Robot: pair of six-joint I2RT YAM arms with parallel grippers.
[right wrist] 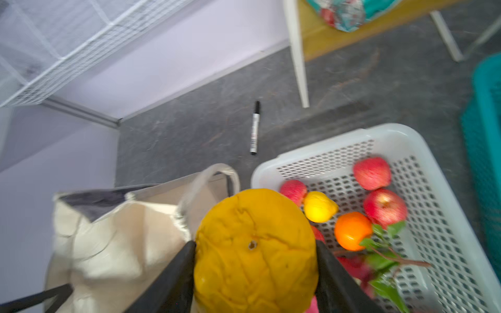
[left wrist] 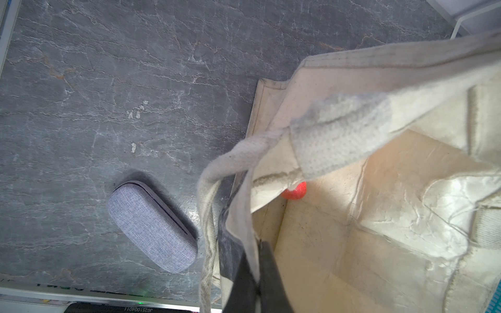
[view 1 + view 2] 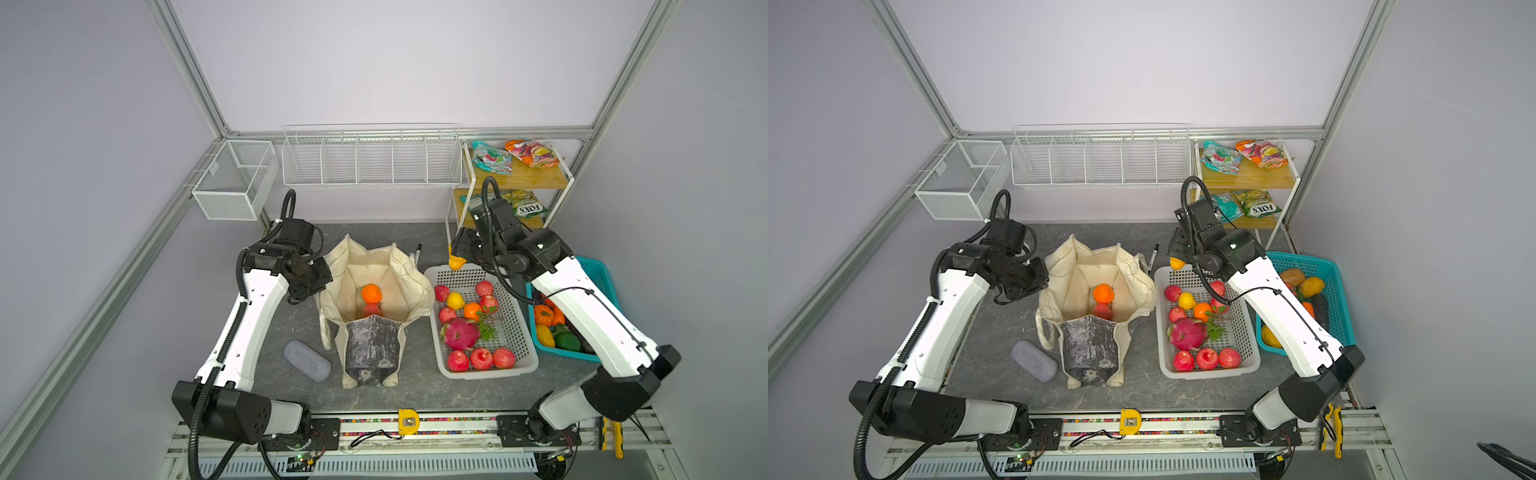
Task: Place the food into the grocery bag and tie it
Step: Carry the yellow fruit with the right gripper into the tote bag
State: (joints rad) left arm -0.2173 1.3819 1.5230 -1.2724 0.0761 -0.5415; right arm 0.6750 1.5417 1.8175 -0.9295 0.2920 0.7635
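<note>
The cream grocery bag (image 3: 409, 274) stands open at the table's middle, with an orange (image 3: 371, 293) and a red apple (image 3: 372, 309) inside. My left gripper (image 2: 257, 271) is shut on the bag's left rim, the cloth pinched between its fingers. My right gripper (image 1: 254, 244) holds a wrinkled yellow pear (image 1: 254, 260). It holds the pear (image 3: 456, 262) above the far left corner of the white basket (image 3: 519, 368), just right of the bag. Apples, a lemon, an orange and a dragon fruit lie in that basket. Snack packets (image 3: 492, 158) rest on the shelf.
A teal basket (image 3: 598, 266) of vegetables sits under my right arm. A black marker (image 3: 417, 251) lies behind the bag, and a grey fabric case (image 3: 306, 360) lies on the table to the bag's front left. White wire baskets (image 3: 372, 160) hang on the back wall.
</note>
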